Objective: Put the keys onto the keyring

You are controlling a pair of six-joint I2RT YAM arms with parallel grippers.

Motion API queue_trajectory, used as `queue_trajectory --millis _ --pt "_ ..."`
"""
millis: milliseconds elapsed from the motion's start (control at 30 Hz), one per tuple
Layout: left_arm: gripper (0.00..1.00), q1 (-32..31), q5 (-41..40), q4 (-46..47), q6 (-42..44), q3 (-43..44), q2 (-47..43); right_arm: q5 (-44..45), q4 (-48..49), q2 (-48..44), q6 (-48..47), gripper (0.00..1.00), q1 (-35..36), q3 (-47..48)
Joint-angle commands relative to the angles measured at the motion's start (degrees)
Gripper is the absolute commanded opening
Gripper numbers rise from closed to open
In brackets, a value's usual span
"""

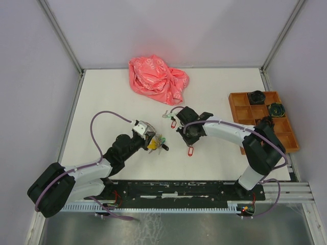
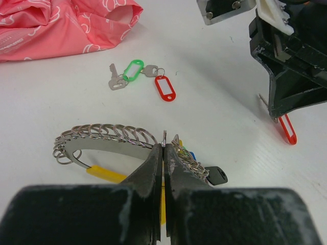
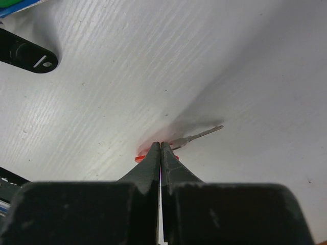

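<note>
White, faintly grained tabletop [image 1: 102, 102] between grey walls [image 1: 179, 30] carries loose keys [image 2: 134, 74] with oval green and red tags mid-scene, while the left gripper [image 2: 163, 149] clamps the thin wire keyring [image 2: 102, 133], its bunch partly hidden, and the right gripper [image 3: 161, 145] pinches a red-tagged key [image 3: 202, 134], tag in view.

Bright polished metal glinting on the keyring [image 2: 115, 148], and the keys [image 2: 118, 81] at twelve o'clock from it are duller silver metal with glossy plastic tags [image 2: 164, 88]. The table [image 3: 230, 56] is matt white with a fine grain. The tray [image 1: 239, 113] at three o'clock looks like smooth brown wood.
</note>
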Motion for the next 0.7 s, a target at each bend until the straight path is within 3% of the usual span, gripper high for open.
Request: queue_trajectory --millis 0,367,533,667 --pt "0.03 0.0 0.3 3.0 0.5 2.5 -0.9 3.3 12.0 -5.4 6.6 0.01 0.3 -5.0" --pt "0.03 0.0 -0.3 3.4 0.3 2.0 -1.8 5.8 41.8 -9.9 12.2 0.01 0.6 -21.3" --pt "0.03 0.0 -0.7 4.2 0.1 1.4 -2.3 6.8 46.3 -10.5 13.0 0.01 0.5 -25.3" --pt "0.03 0.0 -0.8 4.2 0.1 1.4 -2.2 6.7 44.1 -11.5 12.8 0.04 0.6 -25.1"
